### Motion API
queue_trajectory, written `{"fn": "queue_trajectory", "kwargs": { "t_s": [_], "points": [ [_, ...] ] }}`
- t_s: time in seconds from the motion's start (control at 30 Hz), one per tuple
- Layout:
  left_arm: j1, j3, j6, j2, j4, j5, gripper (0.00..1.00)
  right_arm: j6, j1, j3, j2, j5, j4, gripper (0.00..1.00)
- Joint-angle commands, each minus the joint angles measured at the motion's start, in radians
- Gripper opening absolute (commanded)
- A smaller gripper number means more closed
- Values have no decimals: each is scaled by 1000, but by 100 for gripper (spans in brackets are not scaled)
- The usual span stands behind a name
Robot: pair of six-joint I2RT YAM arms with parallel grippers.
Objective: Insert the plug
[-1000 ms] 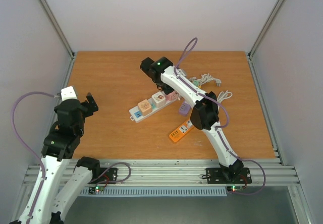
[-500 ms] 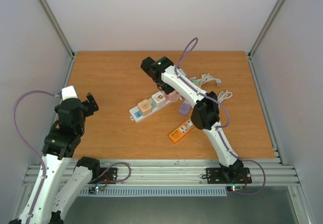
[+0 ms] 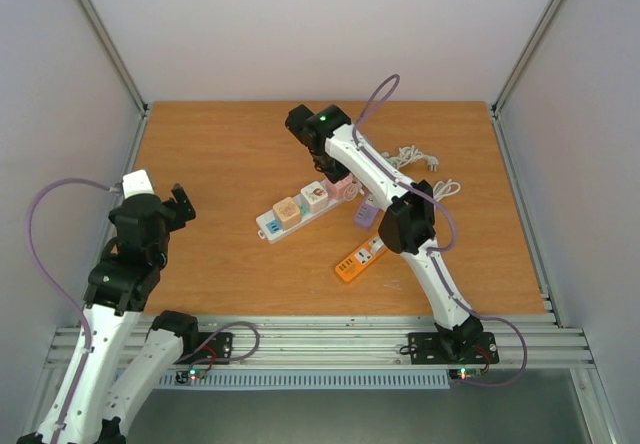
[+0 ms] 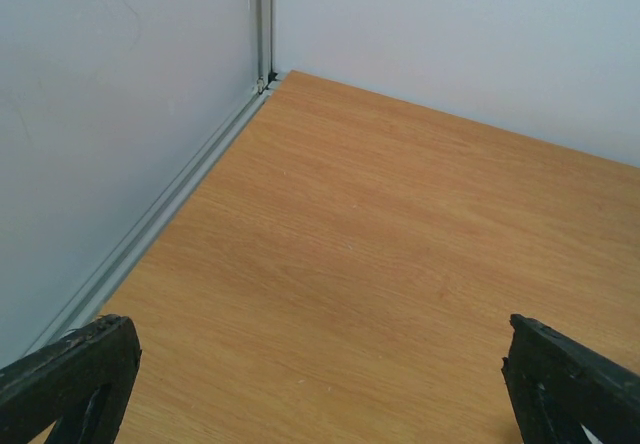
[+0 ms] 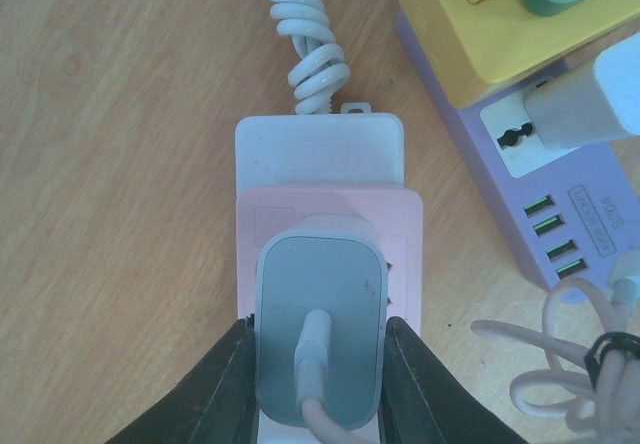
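Wooden tabletop (image 3: 220, 164) in warm orange-brown, boxed in by plain white walls (image 3: 300, 24), with metal rails along the edges.

Far left: left gripper (image 4: 320, 379) parked near the left wall, jaws wide apart, holding nothing, with only bare wood beneath.

Centre: white power strip (image 3: 290, 214) lying at a slant, carrying several coloured adapter cubes. At its far end, pink socket block (image 5: 330, 214), with a coiled white cord (image 5: 315, 54) leading away beyond it.

On that pink block: grey-white plug (image 5: 320, 334), clamped from both sides by the black fingers (image 5: 215, 389) of the right gripper (image 5: 318, 389), and resting squarely over the socket face. Seemingly the insertion step itself, with the plug lined up and pressed down. Impossible to tell from above whether the pins are fully home.

Next, probably: a firm straight push without tilting, then opening the jaws and lifting clear without dragging the plug's thin cable.

Just right of the pink block: purple power strip (image 5: 520, 184) with green-lit USB ports, topped by a yellow cube (image 5: 480, 24). Nearer the arms, an orange power strip (image 3: 360, 257). Further right, loose white cables (image 3: 425, 169) in a small tangle.
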Motion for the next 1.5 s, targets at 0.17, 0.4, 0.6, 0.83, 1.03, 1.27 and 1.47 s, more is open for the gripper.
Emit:
{"fn": "queue_trajectory", "kwargs": {
  "t_s": [0.17,0.4,0.6,0.83,1.03,1.27,1.47],
  "points": [
    [5,-7,2,11,38,-31,99,-24,-4,-39,83,-32,-38,12],
    [5,-5,2,12,37,-31,99,-63,38,-37,-85,95,-57,47],
    [5,-4,-8,16,31,-40,99,-173,47,-102,-223,8,16,89],
    [6,20,-100,42,-26,-15,99,-264,48,-280,-363,-230,174,97],
    [5,99,-242,57,-194,-32,100,-369,70,-391,-501,-185,232,97],
    [5,206,-353,65,-355,154,99,-697,69,-737,-790,-157,485,97],
    [5,115,-173,-65,-214,539,99,-979,44,-1202,-1203,-310,841,96]
  ]
}}
